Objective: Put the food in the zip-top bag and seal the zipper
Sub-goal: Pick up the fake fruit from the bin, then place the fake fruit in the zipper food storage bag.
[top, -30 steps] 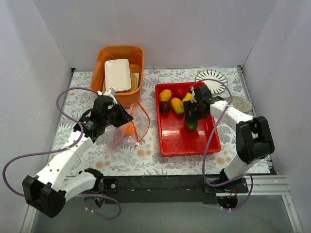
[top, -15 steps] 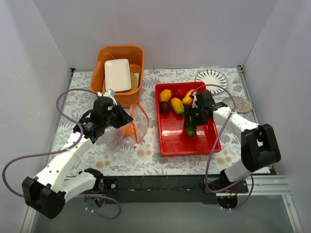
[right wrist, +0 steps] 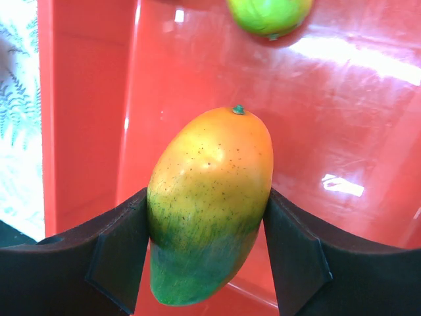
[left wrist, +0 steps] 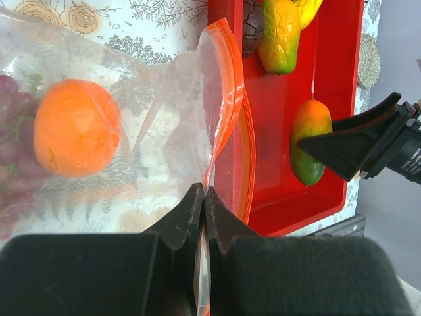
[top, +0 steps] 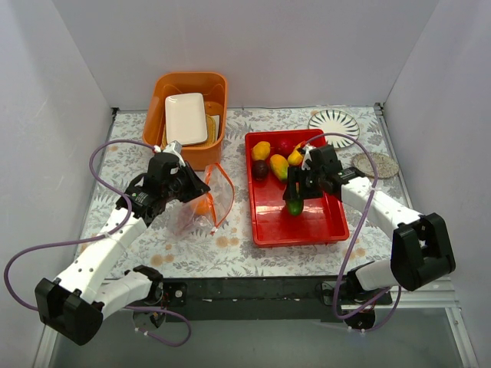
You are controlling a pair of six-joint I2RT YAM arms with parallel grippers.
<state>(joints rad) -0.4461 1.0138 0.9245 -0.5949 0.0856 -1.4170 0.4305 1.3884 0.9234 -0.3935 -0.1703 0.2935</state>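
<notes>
Black fingers of the right gripper (right wrist: 207, 204) clamp a yellow-orange-green mango (right wrist: 210, 184) by its sides. Its stem end points to the top of the wrist frame, and the glossy floor of the red tray (right wrist: 342, 131) lies behind it. In the overhead view this mango hangs over the middle of the tray, right of centre. More mangoes (top: 278, 165) and dark round fruits (top: 261, 170) are bunched at the tray's upper end. At the bottom centre of the other wrist frame, the left gripper (left wrist: 202, 207) is pinched tight on the rim of the zip-top bag (left wrist: 151, 118). The orange-red zipper (left wrist: 231, 79) curls upward from the jaws, its two strips apart. Inside the clear plastic sit an orange (left wrist: 75, 128) and, at the left edge, dark red grapes (left wrist: 10, 108). Seen from above, the bag lies on the flowered cloth (top: 238, 245), left of the tray and below the orange tub (top: 157, 100).
</notes>
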